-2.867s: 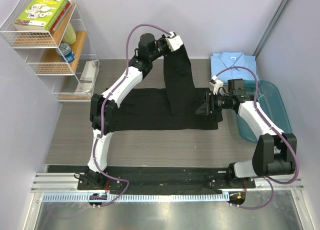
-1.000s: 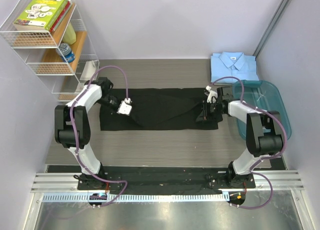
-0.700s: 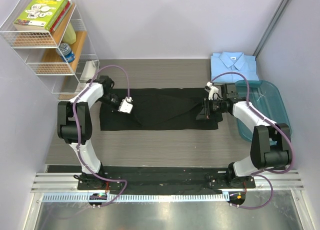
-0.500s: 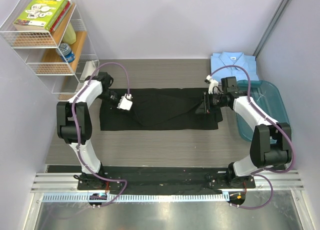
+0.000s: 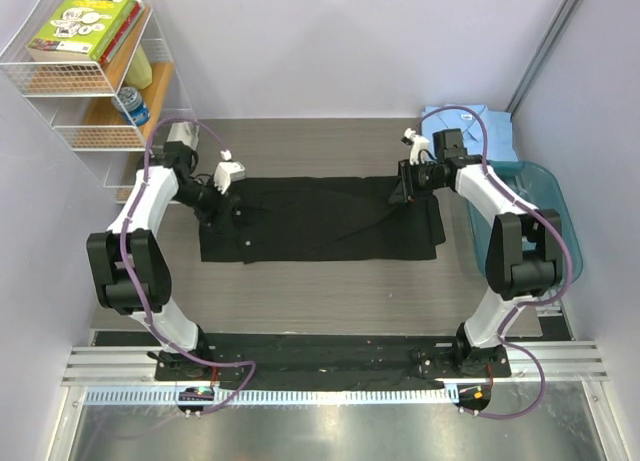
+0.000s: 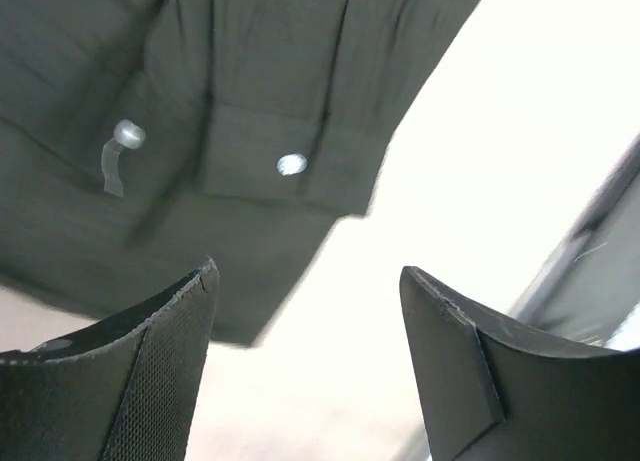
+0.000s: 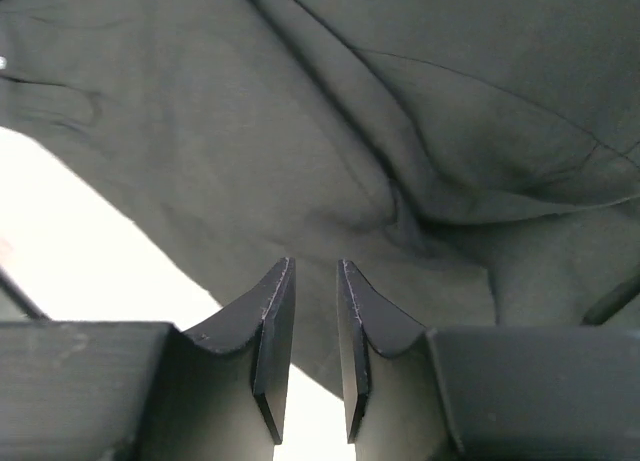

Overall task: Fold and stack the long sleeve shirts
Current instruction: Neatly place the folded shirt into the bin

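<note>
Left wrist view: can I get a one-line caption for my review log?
Left gripper open and empty above the cuff of the black shirt, two pale buttons showing.

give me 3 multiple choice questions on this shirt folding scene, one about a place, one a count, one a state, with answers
1. Where does the light blue shirt lie?
A) in the teal tub
B) under the black shirt
C) at the table's far right corner

2. How many pale buttons show in the left wrist view?
A) none
B) two
C) five

3. How is the left end effector?
A) open and empty
B) shut on the black shirt
C) shut on the light blue shirt

Answers:
1 C: it lies folded on the table beyond the teal tub.
2 B: two buttons show on the black cloth.
3 A: its jaws stand apart with nothing between them.
</note>
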Controlling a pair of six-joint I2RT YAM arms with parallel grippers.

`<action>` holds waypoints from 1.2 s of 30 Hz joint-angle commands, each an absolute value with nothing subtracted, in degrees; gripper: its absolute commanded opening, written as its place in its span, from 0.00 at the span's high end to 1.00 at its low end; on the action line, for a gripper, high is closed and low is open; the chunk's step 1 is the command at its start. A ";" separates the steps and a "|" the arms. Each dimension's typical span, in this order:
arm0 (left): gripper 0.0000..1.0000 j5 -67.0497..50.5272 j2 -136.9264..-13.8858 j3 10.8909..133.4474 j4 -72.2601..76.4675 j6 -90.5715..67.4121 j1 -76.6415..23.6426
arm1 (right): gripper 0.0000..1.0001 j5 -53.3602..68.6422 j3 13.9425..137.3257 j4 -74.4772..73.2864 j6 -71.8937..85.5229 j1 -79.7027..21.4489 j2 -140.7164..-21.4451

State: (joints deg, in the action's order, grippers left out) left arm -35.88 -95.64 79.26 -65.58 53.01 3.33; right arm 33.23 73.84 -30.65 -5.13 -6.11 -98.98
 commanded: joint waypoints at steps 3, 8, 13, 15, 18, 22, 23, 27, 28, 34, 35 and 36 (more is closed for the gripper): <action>0.27 -38.60 -93.09 69.37 -53.37 9.52 3.43 | 0.71 28.65 78.31 -30.50 -6.94 -8.09 -102.04; 0.43 -28.86 -92.46 63.90 -41.95 -5.15 3.51 | 0.70 29.00 78.40 -30.41 -6.94 -8.44 -102.31; 0.54 -24.61 -93.86 61.00 -34.55 -10.63 3.51 | 0.69 28.65 77.17 -30.59 -7.38 -8.61 -102.13; 0.56 -23.03 -95.00 60.82 -32.00 -11.86 3.43 | 0.69 28.39 76.38 -30.50 -7.82 -8.61 -101.87; 0.58 -22.42 -97.20 61.00 -30.15 -12.22 3.43 | 0.69 28.04 75.67 -30.59 -8.09 -8.61 -102.04; 0.58 -23.46 -98.43 60.56 -27.86 -12.57 3.51 | 0.69 27.69 75.67 -30.85 -8.52 -8.61 -101.78; 0.59 -23.55 -98.70 60.30 -27.69 -12.57 3.34 | 0.69 27.51 75.85 -30.94 -8.61 -8.61 -101.86; 0.60 -24.26 -99.58 59.50 -26.20 -12.22 3.43 | 0.68 27.60 76.29 -31.46 -8.88 -8.61 -102.22; 0.60 -24.08 -99.75 59.41 -25.50 -12.22 3.34 | 0.68 27.60 76.38 -31.46 -8.79 -8.61 -102.39; 0.62 -24.34 -100.72 58.19 -24.44 -11.69 3.34 | 0.68 27.51 76.11 -31.47 -8.70 -8.61 -102.39; 0.65 -25.22 -100.37 57.92 -23.82 -11.60 3.25 | 0.68 27.51 76.11 -31.55 -8.79 -8.61 -102.22; 0.67 -25.57 -100.11 57.75 -23.56 -11.60 3.16 | 0.67 27.34 76.11 -31.64 -8.88 -8.61 -102.22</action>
